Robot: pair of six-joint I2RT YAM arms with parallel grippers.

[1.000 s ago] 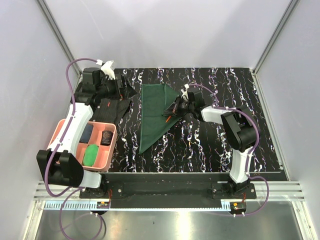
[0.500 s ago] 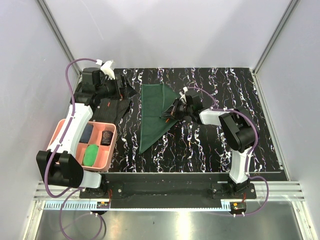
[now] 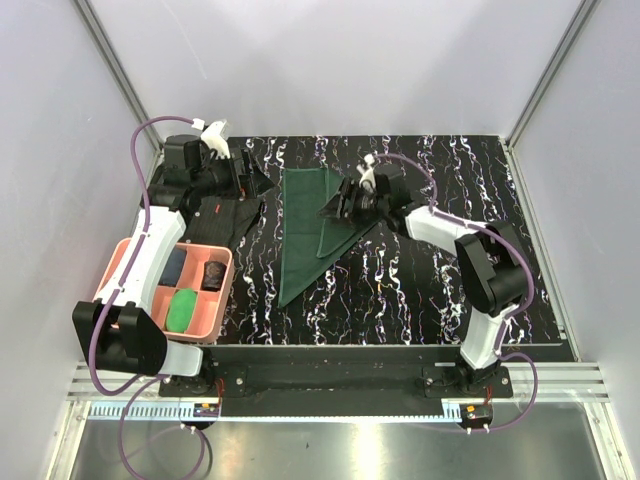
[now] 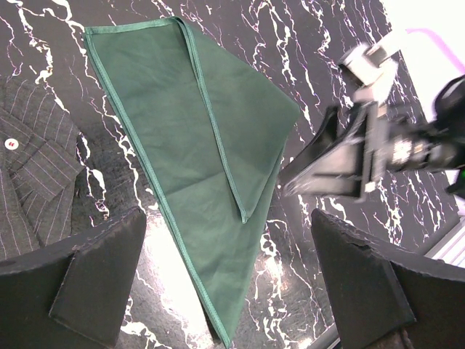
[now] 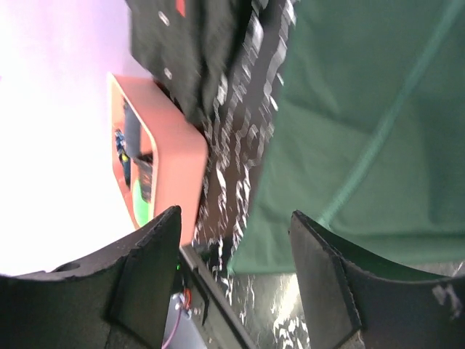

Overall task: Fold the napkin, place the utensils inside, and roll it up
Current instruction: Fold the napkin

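The table holds one napkin, one pinstriped shirt, one pink tray.

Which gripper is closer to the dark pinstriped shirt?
Left. The left gripper is by the dark pinstriped shirt; the right gripper is across the green cloth napkin, at its right corner.

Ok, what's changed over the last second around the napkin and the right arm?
The right gripper moved away from the bases and slightly left, along the right edge of the napkin. The orange fork seen at its tip earlier shows in no view now, and I cannot tell where it went. Its jaws stand open with nothing between them. The napkin now has its right corner folded in over the middle. The left gripper, shirt and pink tray have not moved.
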